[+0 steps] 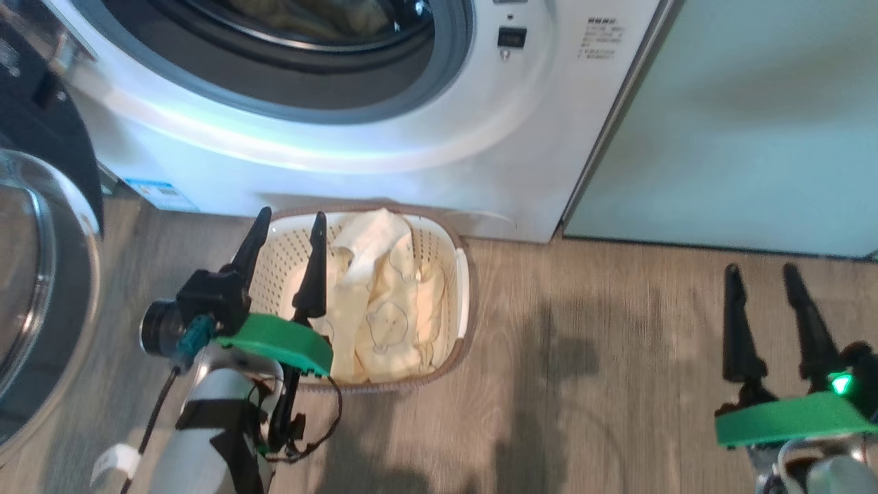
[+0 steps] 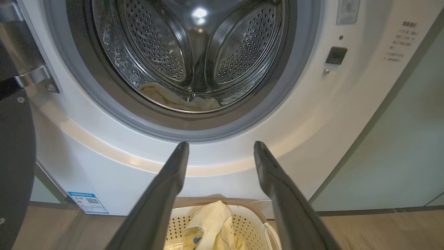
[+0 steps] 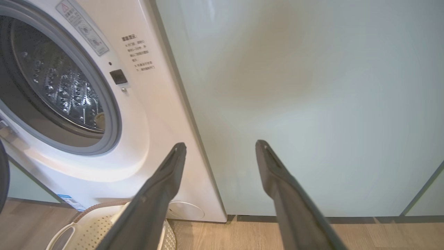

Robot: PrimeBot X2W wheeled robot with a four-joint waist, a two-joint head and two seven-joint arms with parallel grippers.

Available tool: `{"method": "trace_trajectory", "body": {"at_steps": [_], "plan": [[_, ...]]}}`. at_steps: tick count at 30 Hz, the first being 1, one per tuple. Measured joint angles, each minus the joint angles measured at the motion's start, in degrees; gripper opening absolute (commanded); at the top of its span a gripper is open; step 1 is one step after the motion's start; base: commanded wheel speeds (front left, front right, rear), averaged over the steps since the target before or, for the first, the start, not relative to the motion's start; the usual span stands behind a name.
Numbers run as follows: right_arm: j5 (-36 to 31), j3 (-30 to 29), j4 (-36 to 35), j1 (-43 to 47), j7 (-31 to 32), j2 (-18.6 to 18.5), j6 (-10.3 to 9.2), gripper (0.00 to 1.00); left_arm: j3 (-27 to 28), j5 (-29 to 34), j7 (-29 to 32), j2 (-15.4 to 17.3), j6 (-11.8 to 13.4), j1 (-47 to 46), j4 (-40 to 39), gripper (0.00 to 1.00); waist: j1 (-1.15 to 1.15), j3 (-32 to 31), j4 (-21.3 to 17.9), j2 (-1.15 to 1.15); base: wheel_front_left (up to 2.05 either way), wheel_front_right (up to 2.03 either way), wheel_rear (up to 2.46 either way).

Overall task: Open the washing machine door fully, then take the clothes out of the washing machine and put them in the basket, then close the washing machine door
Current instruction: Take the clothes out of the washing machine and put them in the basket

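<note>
The white washing machine (image 1: pixel 439 151) stands ahead, its door (image 1: pixel 41 288) swung wide open at the left. Pale yellow clothes (image 2: pixel 177 100) lie at the bottom of the steel drum. More yellow clothes with bear prints (image 1: pixel 384 302) fill the cream basket (image 1: pixel 463 274) on the floor under the porthole. My left gripper (image 1: pixel 288 226) hovers open and empty over the basket's left side, fingers pointing at the machine (image 2: pixel 242 149). My right gripper (image 1: pixel 761 274) is open and empty over bare floor to the right, facing the wall beside the machine (image 3: pixel 156 104).
A pale green wall panel (image 1: pixel 741 123) runs right of the machine. Wood-look floor (image 1: pixel 603 384) lies between the basket and my right gripper. The basket's rim and handle (image 3: pixel 66 232) show at the lower left of the right wrist view.
</note>
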Motion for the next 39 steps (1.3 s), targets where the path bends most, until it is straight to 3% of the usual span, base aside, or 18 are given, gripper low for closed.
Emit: {"method": "trace_trajectory", "body": {"at_steps": [12, 21, 39], "plan": [[0.0, 1.7, 0.4, 5.9, 0.0, 0.0, 0.0, 1.0, -0.5, 3.3, 0.0, 0.4, 0.1, 9.1, -8.5, 1.0, 0.0, -8.0, 0.3, 0.0, 0.0, 0.0, 0.0], [0.0, 2.5, 0.3, 9.5, 0.0, 0.0, 0.0, 1.0, -0.7, 4.1, 0.1, 0.9, 1.3, 13.8, -9.2, 1.0, 0.0, -12.5, -0.2, 0.0, 0.0, 0.0, 0.0], [0.0, 2.7, 0.3, 10.4, 0.0, 0.1, 0.0, 1.0, -0.7, 3.1, 3.6, 0.9, 3.0, 16.9, -10.3, 1.0, 0.01, -14.0, -0.2, 0.0, 0.0, 0.0, 0.0]]}}
